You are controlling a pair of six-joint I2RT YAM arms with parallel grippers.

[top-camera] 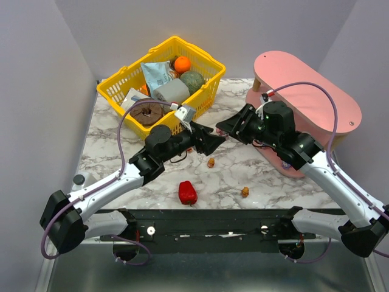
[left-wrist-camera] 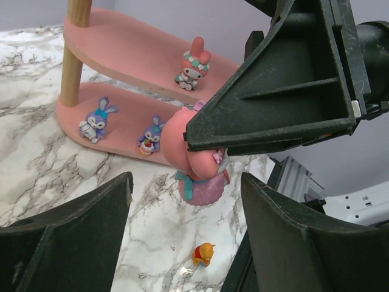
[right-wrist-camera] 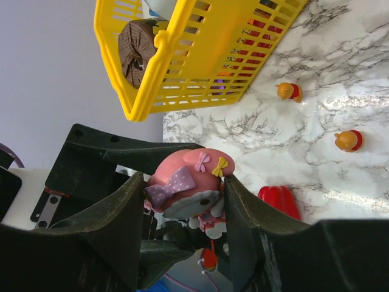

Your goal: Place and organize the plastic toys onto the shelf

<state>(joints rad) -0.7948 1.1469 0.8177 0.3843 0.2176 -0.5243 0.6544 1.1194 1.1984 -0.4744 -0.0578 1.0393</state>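
My right gripper (right-wrist-camera: 182, 201) is shut on a pink plastic toy (right-wrist-camera: 188, 182) with a purple dotted bow, held above the table. In the left wrist view the same pink toy (left-wrist-camera: 197, 164) hangs just beyond my left gripper (left-wrist-camera: 185, 243), whose jaws stand wide apart with nothing between them. From above, the left gripper (top-camera: 209, 141) and right gripper (top-camera: 228, 128) meet tip to tip mid-table. Two purple bunnies (left-wrist-camera: 94, 121) (left-wrist-camera: 149, 135) stand on the lowest board of the pink shelf (top-camera: 307, 97) and a pink bunny (left-wrist-camera: 193, 64) on the board above. Three orange toys (top-camera: 211, 162) (top-camera: 245, 192) lie on the marble.
A yellow basket (top-camera: 164, 82) of groceries stands at the back left, close behind the left gripper. A red pepper (top-camera: 188, 193) lies near the front edge. The shelf fills the back right corner beside the right arm.
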